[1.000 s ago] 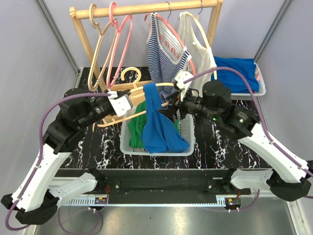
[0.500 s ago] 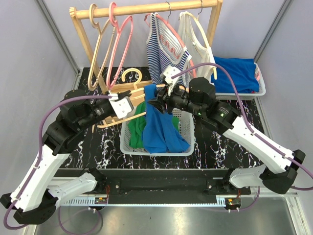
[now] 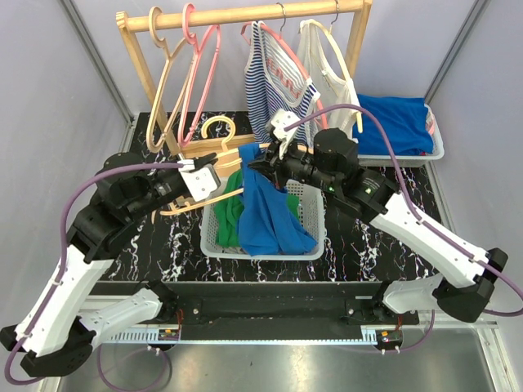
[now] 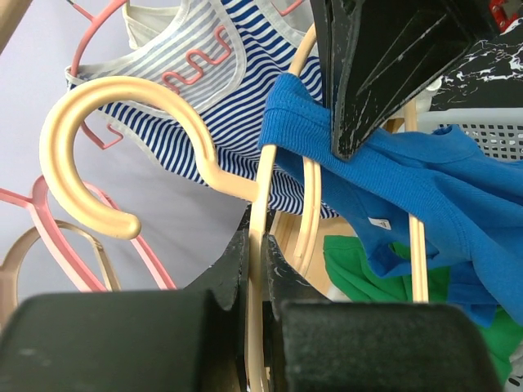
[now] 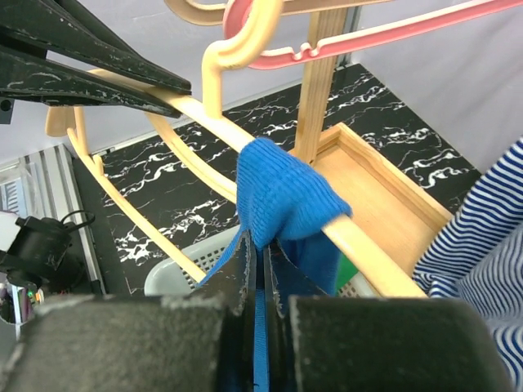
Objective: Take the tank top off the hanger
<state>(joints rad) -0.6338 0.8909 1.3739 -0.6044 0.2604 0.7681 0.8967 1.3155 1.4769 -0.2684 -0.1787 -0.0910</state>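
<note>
Where it drapes hanger (image 5: pixel 364 245), tank top (image 5: pixel 282 196) pinched in R gripper (image 5: pixel 261 255).

Blue tank top (image 3: pixel 265 216) on cream hanger (image 4: pixel 122 90); navy-and-white striped top (image 3: pixel 274 90); pink hanger (image 5: pixel 255 23); green cloth (image 3: pixel 231 214), perhaps a shirt; white basket (image 3: pixel 315 216); black table (image 3: pixel 155 245) veined white.

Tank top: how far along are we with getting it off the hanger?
Done: the left gripper is shut on the cream hanger, held off the rack. In hand: the right gripper is pinched on the strap of the blue tank top. Left: that strap is looped over the hanger arm and needs sliding off the end.
</note>
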